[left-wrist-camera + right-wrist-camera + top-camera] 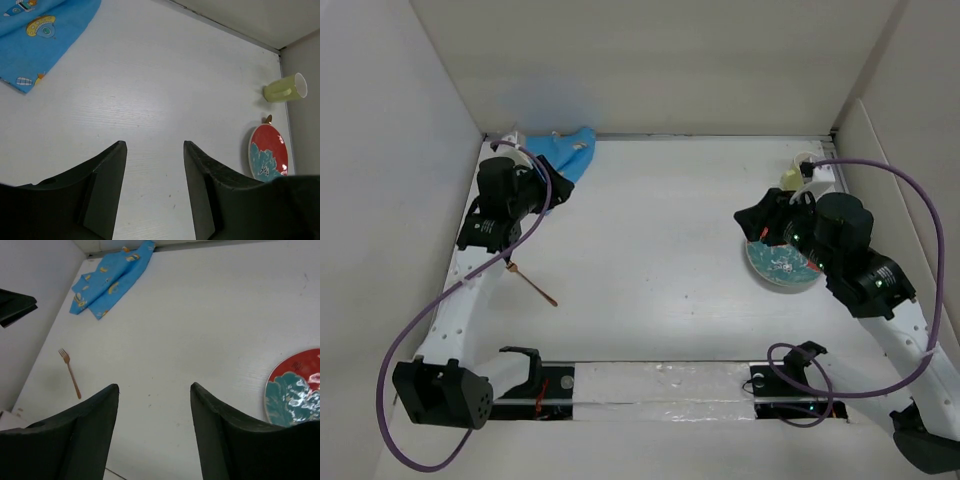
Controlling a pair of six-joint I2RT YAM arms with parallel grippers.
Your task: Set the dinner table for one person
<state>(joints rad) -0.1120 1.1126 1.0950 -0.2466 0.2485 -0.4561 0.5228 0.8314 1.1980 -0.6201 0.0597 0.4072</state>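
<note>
The dinner table [660, 230] is a large white tabletop with white upright panels round it. A red and teal plate [782, 265] lies at the right, partly under my right arm; it also shows in the left wrist view [268, 152] and the right wrist view [297, 390]. A pale green cup [792, 178] stands upright behind the plate, and shows in the left wrist view [285, 88]. A copper fork [535, 283] lies at the left, also in the right wrist view [70, 372]. My left gripper [558, 187] [152, 145] is open and empty beside the cloth. My right gripper [752, 222] [155, 386] is open and empty, just left of the plate.
A blue cloth with cartoon prints [565, 150] lies crumpled in the far left corner, also in both wrist views [45, 30] [107, 282]. A small brown tip [268, 119] shows at the plate's far edge. Purple cables loop beside both arms.
</note>
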